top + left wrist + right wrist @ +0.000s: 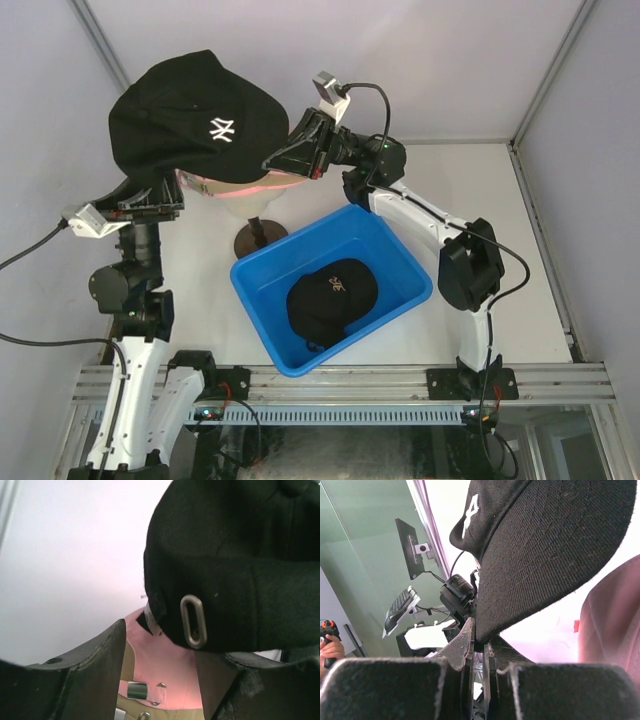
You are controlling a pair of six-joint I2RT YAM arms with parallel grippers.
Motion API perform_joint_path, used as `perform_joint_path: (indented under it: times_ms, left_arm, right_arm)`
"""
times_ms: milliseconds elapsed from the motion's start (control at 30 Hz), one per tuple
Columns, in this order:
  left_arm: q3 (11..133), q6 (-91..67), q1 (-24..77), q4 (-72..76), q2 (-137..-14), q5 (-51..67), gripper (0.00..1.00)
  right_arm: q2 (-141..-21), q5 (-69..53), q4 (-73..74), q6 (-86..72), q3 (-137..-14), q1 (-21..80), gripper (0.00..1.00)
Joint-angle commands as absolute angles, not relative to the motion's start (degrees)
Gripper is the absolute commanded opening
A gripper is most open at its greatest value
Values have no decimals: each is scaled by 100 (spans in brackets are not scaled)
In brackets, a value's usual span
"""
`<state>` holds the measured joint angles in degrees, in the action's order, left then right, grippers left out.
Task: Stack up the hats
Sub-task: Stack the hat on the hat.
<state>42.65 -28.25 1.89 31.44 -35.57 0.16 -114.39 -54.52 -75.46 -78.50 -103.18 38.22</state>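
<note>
Overhead, black NY cap (200, 115): is sitting at upper left, on top of a pink cap (250, 190) whose edge is peeking out underneath.
Overhead, right fingers (285, 158): are pinching the NY cap's brim at upper centre.
Overhead, left fingers (160, 208): are hanging just under the cap's back edge.
Overhead, blue bin (395, 262): is standing on the counter (480, 190) at centre, a black cap with an orange mark (330, 298) lying inside.
Left wrist, left fingers (95, 670): are standing apart, gripping nothing; the NY cap's back and metal buckle (193, 621) are filling the upper right, and pink is showing between them below.
Right wrist, right fingers (462, 650): are clamping the brim's edge at lower centre.
</note>
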Motion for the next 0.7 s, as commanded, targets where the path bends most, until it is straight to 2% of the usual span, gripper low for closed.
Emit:
perform_joint_path:
  times_ms: [0, 467, 533, 667]
  left_arm:
    - [4044, -2363, 241, 3931, -3403, -521, 60]
    - [4006, -1921, 261, 4963, -3672, -541, 57]
    - [4080, -1847, 260, 5002, -3768, -480, 52]
    - [4260, -1710, 261, 5027, -3937, -299, 27]
  right_arm:
    - [-11096, -5274, -7559, -7799, -10244, 3876, 0]
    - [-11204, -5248, -7468, -7799, -10143, 3812, 0]
    - [-11206, -5262, -7479, -7799, -10100, 3819, 0]
    - [-11215, -5270, -7521, -7799, -10086, 3823, 0]
